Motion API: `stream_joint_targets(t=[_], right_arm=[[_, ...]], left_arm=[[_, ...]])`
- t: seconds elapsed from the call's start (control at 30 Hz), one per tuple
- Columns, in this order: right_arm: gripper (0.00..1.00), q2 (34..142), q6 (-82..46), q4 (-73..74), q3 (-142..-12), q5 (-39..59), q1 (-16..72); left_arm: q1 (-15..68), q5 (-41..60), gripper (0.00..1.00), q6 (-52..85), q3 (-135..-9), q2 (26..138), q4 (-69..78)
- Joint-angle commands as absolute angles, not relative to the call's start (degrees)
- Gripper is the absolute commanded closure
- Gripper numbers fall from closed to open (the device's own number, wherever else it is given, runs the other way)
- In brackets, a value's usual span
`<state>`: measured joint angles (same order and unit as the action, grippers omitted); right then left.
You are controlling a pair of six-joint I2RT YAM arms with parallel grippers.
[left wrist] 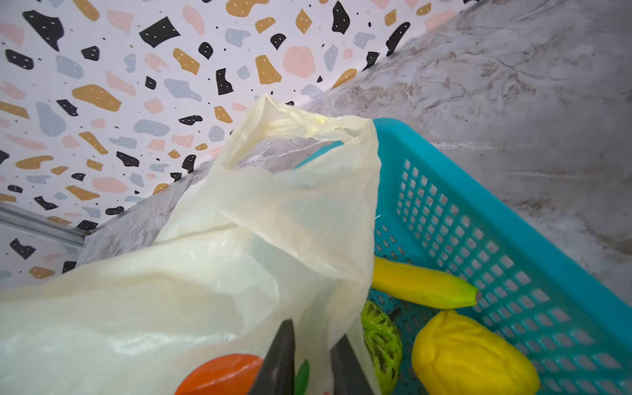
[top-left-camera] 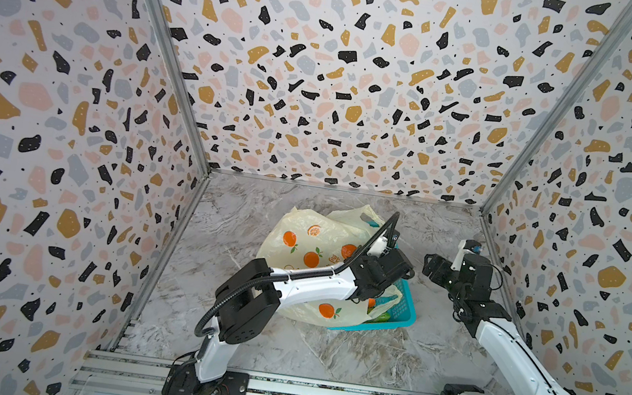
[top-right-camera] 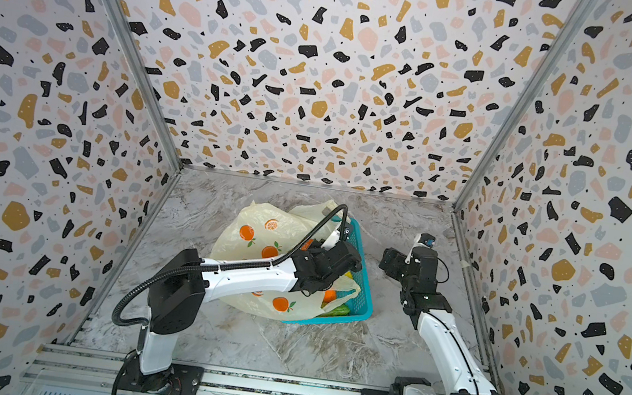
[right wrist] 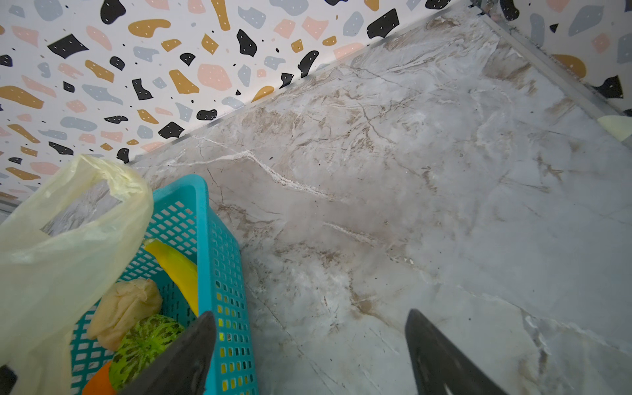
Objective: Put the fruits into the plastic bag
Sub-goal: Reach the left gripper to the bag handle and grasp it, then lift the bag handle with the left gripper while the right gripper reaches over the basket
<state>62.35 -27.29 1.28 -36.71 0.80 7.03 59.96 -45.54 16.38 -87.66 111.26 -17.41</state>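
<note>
Slippage worries me: my left pincer (left wrist: 316, 331) nips only a thin fold of translucent pale-yellow plastic bag (left wrist: 222, 273) that may tear on lifting; my right pincer (right wrist: 309, 313) hangs open.

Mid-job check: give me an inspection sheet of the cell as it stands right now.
Surface: marble-patterned tabletop, no spills seen.
Job's things: plastic bag draped over the basket's left part; banana, yellow lumpy fruit, green striped fruit and orange lie in the basket.
Clutter: teal perforated basket; nothing else seen.
Grippers: left pincer nipped on the bag's film; right pincer open and empty, beside the basket.
Cables: black conduit arches from the left arm above the bag.
Surroundings: terrazzo-print walls on three sides; aluminium rail in front.
</note>
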Motion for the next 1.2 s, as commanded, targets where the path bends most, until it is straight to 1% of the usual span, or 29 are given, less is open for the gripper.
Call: stream_joint_targets(t=[0.0, 0.07, 0.1, 0.2, 0.3, 0.37, 0.47, 0.63, 0.8, 1.0, 1.17], right_arm=[[0.14, 61.5, -25.7, 1.5, -39.1, 1.1, 8.2], [0.15, 61.5, -25.4, 1.2, -39.5, 1.0, 8.9], [0.15, 61.5, -25.4, 1.0, -39.8, 1.1, 9.1], [0.16, 61.5, -26.1, 0.0, -40.8, 1.3, 10.0], [0.16, 61.1, -27.7, -0.2, -41.9, 2.1, 11.7], [0.16, 60.7, -29.1, -0.4, -43.0, 2.1, 13.6], [0.16, 60.8, -29.8, -0.1, -44.8, 1.2, 17.4], [0.16, 64.1, -27.6, -3.6, -49.3, -0.8, 24.7], [0.15, 69.3, -24.9, -11.1, -53.3, -1.8, 29.5], [0.14, 72.4, -25.8, -14.7, -52.7, 0.1, 30.8], [0.14, 74.3, -26.6, -15.6, -51.5, 0.9, 31.4]], left_arm=[[59.0, -39.7, 0.92, 17.4, -83.9, 103.2, -11.3], [58.3, -37.0, 0.99, 17.9, -80.4, 98.1, -8.4], [58.0, -35.6, 1.00, 18.4, -78.9, 95.6, -7.4], [56.7, -29.8, 1.00, 20.3, -73.1, 87.4, -3.7], [54.3, -21.9, 1.00, 22.9, -66.2, 78.8, 0.4], [51.5, -16.3, 1.00, 25.1, -61.1, 72.9, 3.2], [47.5, -11.6, 1.00, 29.1, -54.4, 65.2, 6.5], [41.4, -9.1, 1.00, 34.6, -45.4, 53.7, 8.7], [37.5, -5.7, 1.00, 36.2, -40.2, 46.9, 8.8], [33.9, -4.1, 1.00, 34.6, -36.5, 41.2, 7.6], [32.7, -4.0, 1.00, 32.8, -35.9, 39.7, 5.4]])
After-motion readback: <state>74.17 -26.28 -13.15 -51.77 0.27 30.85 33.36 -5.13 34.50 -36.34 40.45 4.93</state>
